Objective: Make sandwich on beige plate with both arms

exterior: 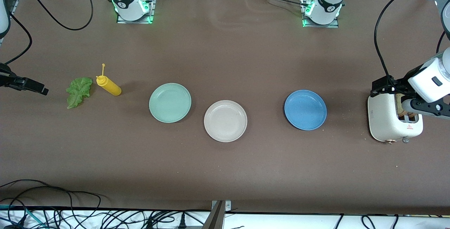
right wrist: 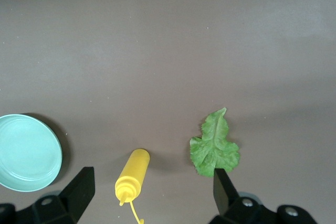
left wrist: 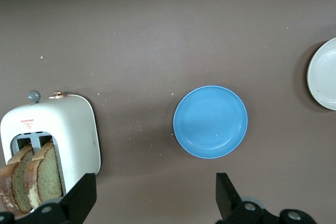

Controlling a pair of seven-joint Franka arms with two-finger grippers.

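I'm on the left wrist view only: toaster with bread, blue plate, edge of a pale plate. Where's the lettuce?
Observer: The lettuce leaf lies flat on the table at the right arm's end, beside the yellow squeeze bottle.
Operator: Anything on the beige plate?
Observer: No. The beige plate is bare; it sits between the mint-green plate and the blue plate, slightly nearer the front camera than both.
Operator: What's the right claw doing?
Observer: The right claw hangs open over the lettuce and bottle, holding nothing.
Operator: And mine?
Observer: The left claw is open above the table by the toaster, whose slots hold the bread slices.
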